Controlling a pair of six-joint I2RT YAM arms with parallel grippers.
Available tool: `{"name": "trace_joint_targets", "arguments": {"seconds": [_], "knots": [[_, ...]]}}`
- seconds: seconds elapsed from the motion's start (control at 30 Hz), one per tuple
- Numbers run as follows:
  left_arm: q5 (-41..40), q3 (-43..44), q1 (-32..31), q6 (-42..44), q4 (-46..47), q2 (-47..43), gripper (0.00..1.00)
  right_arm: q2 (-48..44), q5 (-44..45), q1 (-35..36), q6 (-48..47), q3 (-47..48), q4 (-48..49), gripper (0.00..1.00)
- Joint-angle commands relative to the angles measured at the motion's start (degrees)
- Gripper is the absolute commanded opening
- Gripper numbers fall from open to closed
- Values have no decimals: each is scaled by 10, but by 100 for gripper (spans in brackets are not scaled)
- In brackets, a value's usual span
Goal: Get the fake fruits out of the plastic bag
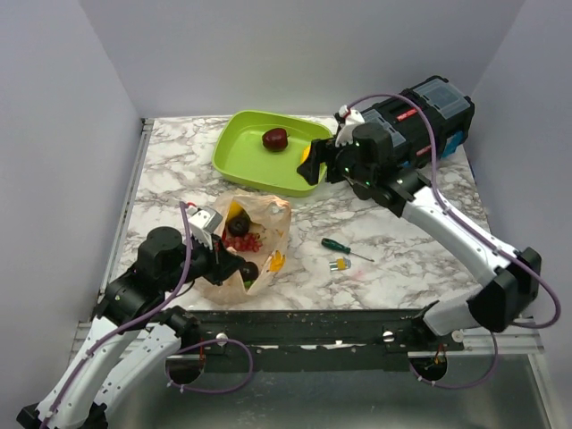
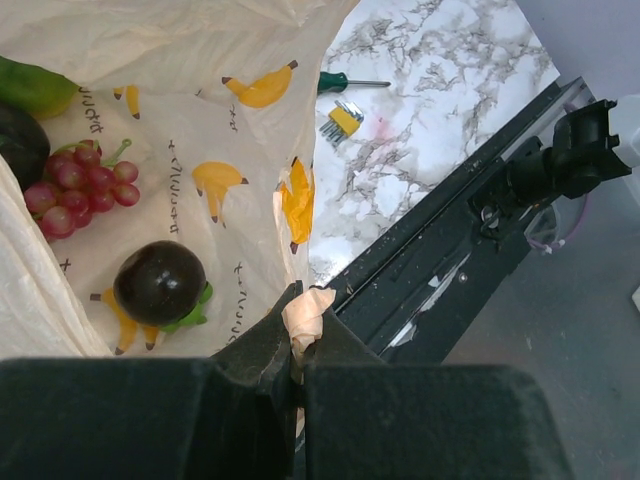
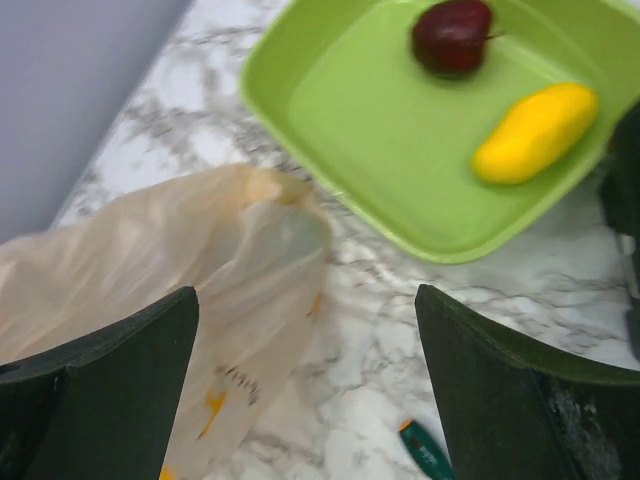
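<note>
Plastic bag (image 2: 200,130), flimsy, pinched in my left end effector (image 2: 300,335); right end effector (image 3: 305,300) wide open. Glossy plum (image 2: 160,283) looks slippery, so I'd straddle its middle.

We log the plastic bag (image 1: 271,214): translucent pale orange with a banana print, lying crumpled and open on the table, near the lime-green tray (image 1: 234,159) but not touching it. Its near edge is pinched in the left gripper (image 2: 297,335).

Inside the bag:
- reddish grape bunch (image 2: 85,185)
- glossy dark purple fruit (image 2: 160,283), just beside the grapes
- second dark fruit (image 2: 18,142), partly cut off

In the tray, lying apart:
- dark red fruit (image 3: 452,35)
- yellow fruit (image 3: 535,132)
</note>
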Motion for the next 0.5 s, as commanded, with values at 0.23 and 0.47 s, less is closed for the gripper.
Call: {"name": "trace_joint_targets", "arguments": {"seconds": [0.23,0.47], "knots": [[16,-4,4,9,6,-23,0,-210,-268,46,-17,-141,58,99],[14,-5,32,10,9,-36,0,-253,-330,152,-13,-224,99,100]]}}
